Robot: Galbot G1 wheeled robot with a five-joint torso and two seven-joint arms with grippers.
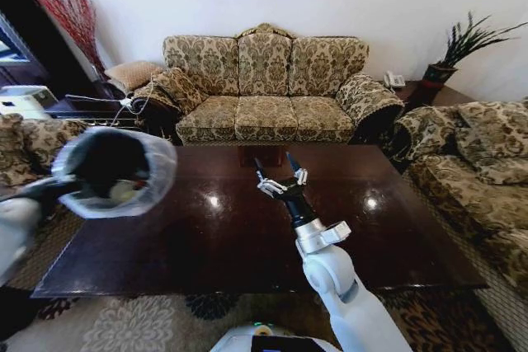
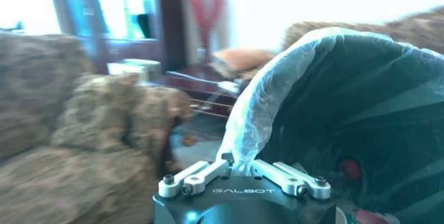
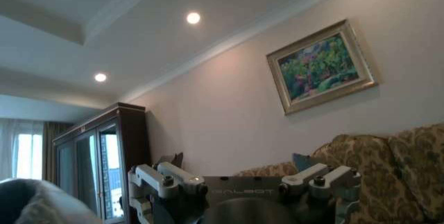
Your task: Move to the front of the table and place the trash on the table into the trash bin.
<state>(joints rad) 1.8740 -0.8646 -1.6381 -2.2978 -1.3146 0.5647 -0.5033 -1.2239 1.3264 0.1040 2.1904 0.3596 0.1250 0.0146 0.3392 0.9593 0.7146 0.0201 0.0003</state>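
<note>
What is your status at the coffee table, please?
Left gripper shut on round black bag-lined trash bin, held raised. Right gripper open, empty, above glossy dark wooden table. Nothing blocking.

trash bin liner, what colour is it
Translucent white, bunched over the rim of the black trash bin; clearest in the left wrist view.

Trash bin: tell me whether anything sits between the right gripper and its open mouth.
Nothing visible does. The left gripper holds the trash bin by its bagged rim, raised above the table's left edge. The right gripper, open, points up over the table's middle, with only bare tabletop and air between it and the bin.
</note>
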